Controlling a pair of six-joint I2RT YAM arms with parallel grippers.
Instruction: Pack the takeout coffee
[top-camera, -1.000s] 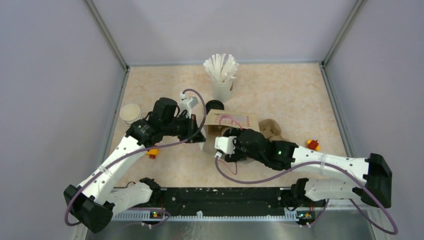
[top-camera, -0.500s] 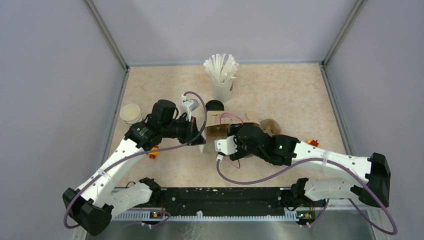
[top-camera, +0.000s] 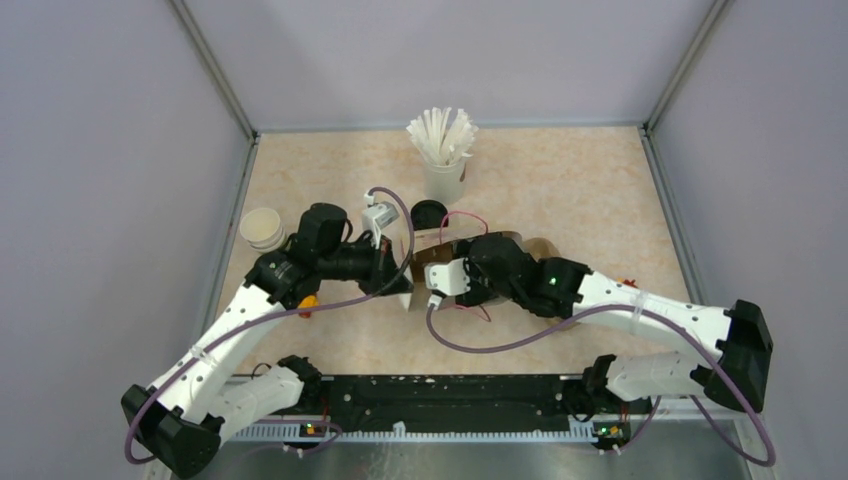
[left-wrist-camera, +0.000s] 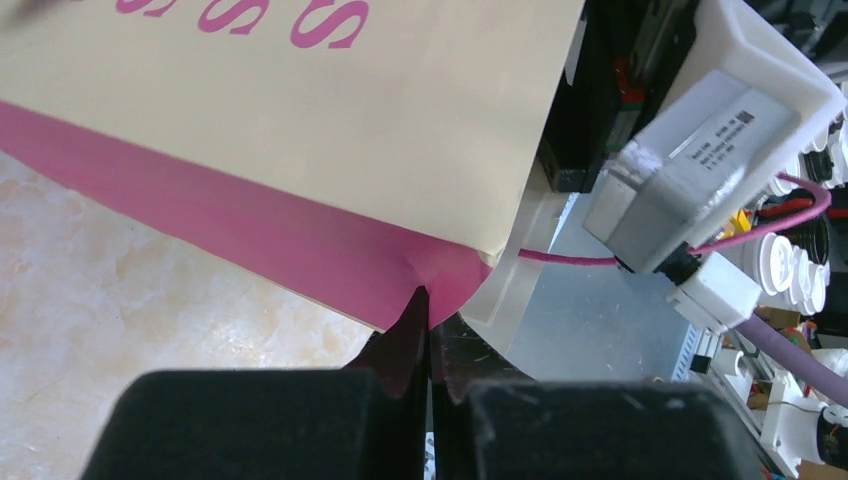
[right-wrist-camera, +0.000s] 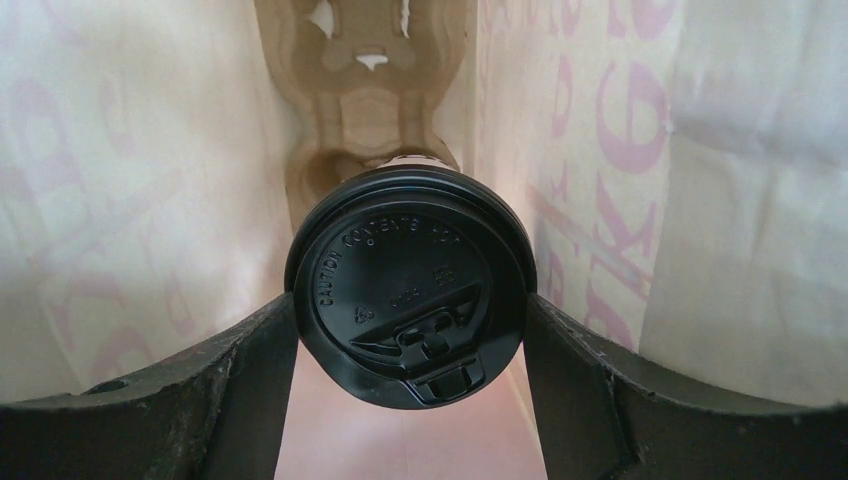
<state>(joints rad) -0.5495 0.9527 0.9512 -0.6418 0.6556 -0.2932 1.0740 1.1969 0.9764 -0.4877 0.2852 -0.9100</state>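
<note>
The takeout coffee, a small white paper cup with a round black plastic lid, is seen inside the cream paper bag with pink lettering. It lies between the bag's mouth and the brown moulded-pulp cup carrier at the bag's far end; whether cup and carrier touch cannot be told. The coffee is gripped by the right tool, whose jaws are spread wide and set against opposite sides of the lid's rim, one black finger on each flank. The left tool is pinched fully closed on the pink-edged lip of the bag, at a corner of the bag's mouth, by which the mouth is held apart. The cup is judged to be light if empty and clearly heavier, with liquid that can slosh, if filled; which it is cannot be told. The paper wall is thought to be thin and easily dented. The lid's rim is stiffer but smooth and only pressed on, so a hard squeeze there could pop it off. Hold is best taken just under the lid's rim, where the cup's rolled lip stiffens the wall, with moderate force and the lid kept level. The bag's sides are soft and could be snagged by the fingers.
</note>
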